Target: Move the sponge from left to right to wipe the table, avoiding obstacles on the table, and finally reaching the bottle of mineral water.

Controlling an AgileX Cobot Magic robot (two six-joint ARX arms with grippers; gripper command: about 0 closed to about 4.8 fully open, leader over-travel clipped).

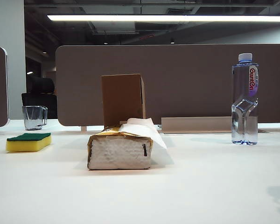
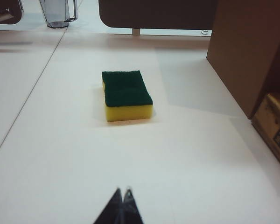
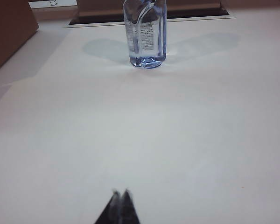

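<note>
Both pincers closed, empty: left gripper [image 2: 122, 192] well short of the sponge [image 2: 126, 94], right gripper [image 3: 120, 193] facing the bottle [image 3: 145, 33]. You'll likely find the sponge light and squashy; pinch its yellow sides. Right of it stand the tissues [image 1: 120, 148] and box [image 1: 122, 99]. Table [image 1: 200, 186] smooth, white; office partition behind.

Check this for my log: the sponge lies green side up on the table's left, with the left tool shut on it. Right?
Not quite. The sponge lies green side up on the left, but the left tool is shut on nothing, short of it, as the left wrist view shows.
</note>
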